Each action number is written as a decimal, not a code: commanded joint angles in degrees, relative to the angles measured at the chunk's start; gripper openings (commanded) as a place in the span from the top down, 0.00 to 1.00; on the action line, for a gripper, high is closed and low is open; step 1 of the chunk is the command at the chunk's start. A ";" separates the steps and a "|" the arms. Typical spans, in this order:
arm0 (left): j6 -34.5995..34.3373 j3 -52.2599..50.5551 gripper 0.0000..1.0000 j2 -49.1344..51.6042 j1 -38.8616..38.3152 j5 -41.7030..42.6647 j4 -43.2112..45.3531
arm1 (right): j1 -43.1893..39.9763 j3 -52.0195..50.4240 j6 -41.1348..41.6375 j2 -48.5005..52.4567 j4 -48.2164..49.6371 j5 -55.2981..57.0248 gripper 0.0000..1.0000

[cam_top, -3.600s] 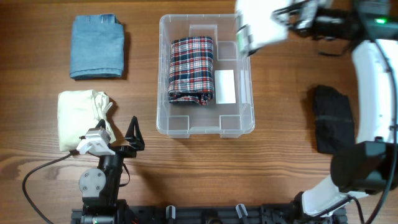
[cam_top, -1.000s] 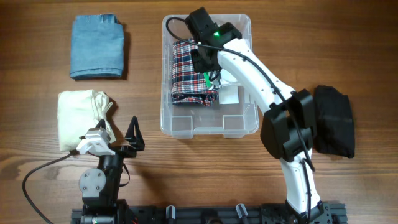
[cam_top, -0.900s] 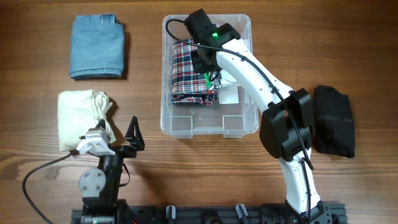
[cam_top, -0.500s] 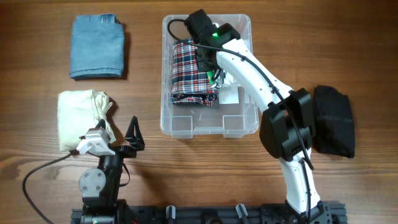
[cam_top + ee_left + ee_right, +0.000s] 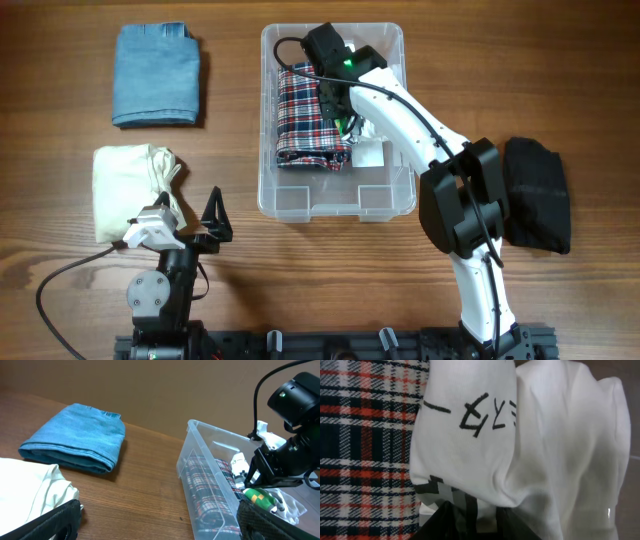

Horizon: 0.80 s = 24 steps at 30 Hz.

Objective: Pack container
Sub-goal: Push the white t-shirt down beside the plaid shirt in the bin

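The clear plastic container (image 5: 335, 205) stands at the table's centre back, with a folded red-and-navy plaid cloth (image 5: 305, 110) along its left side. My right gripper (image 5: 341, 122) is down inside the container beside the plaid, part open at a white printed garment (image 5: 545, 435) that bunches over the bin floor. The plaid cloth (image 5: 365, 435) lies just left of it in the right wrist view. The left wrist view shows the container (image 5: 200, 460) and the white garment (image 5: 290, 505). My left gripper (image 5: 213, 215) is open and empty near the front left.
A folded blue cloth (image 5: 156, 75) lies at the back left. A cream cloth (image 5: 130, 185) lies just left of my left gripper. A black cloth (image 5: 535, 195) lies to the right of the container, partly under the right arm.
The right arm has brought the white garment from above the container's back right corner down into the container. Over the last second it has only shifted slightly. The left arm has not moved.
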 commanded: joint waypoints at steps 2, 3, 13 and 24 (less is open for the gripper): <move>0.33 -0.22 0.00 -0.02 0.42 -0.35 -0.33 | -0.76 -2.19 0.52 1.38 -0.20 0.76 0.71; 0.31 -0.22 0.00 -0.02 0.42 -0.35 -0.33 | -0.79 -1.73 0.46 1.27 -0.28 1.03 0.71; 0.31 -0.22 0.00 -0.02 0.44 -0.35 -0.33 | -0.79 1.60 0.39 -5.70 -2.34 4.35 0.60; 0.31 -0.22 0.00 -0.02 0.44 -0.35 -0.33 | -2.34 -1.88 0.35 -4.52 -0.72 -2.34 0.60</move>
